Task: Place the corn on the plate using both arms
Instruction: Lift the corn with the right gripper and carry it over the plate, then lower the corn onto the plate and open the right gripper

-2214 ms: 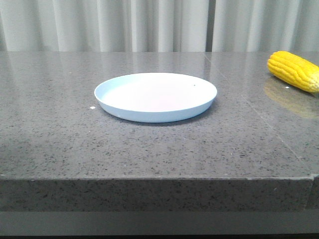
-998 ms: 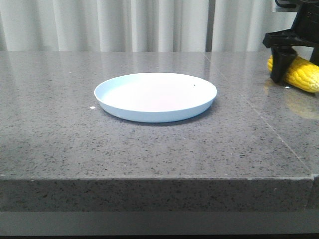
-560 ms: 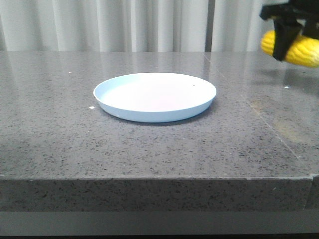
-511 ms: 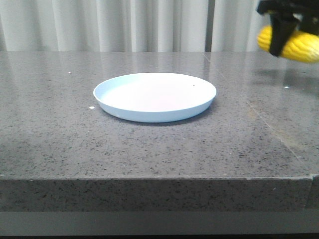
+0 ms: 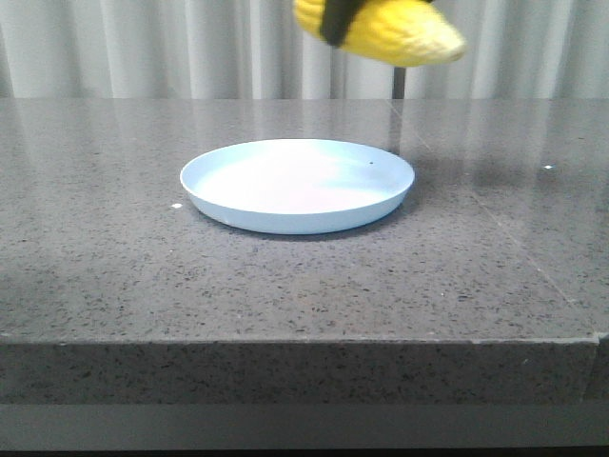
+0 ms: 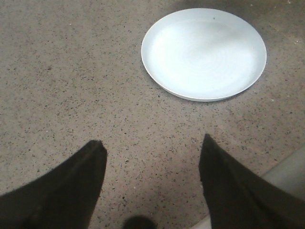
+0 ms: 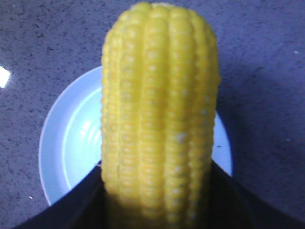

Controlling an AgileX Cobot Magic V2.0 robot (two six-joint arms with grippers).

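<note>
The left gripper (image 6: 151,167) hangs over bare counter (image 5: 95,238) with its fingers spread wide and nothing between them. The plate (image 5: 297,184) lies near the middle, with free stone all around its rim. High above its right part, the right gripper (image 7: 157,210) clamps the corn (image 5: 381,29).

In the front view the corn (image 5: 390,29) is motion-blurred and its upper part is cut off by the top edge. Only a dark sliver of the right gripper (image 5: 335,21) shows across it; the rest of that arm lies out of frame.

In the right wrist view the corn hides the middle of the plate (image 7: 66,143), and the cob's lower end and the fingers (image 7: 81,205) run off the edge.

The left gripper (image 6: 152,157) is cropped too.
</note>
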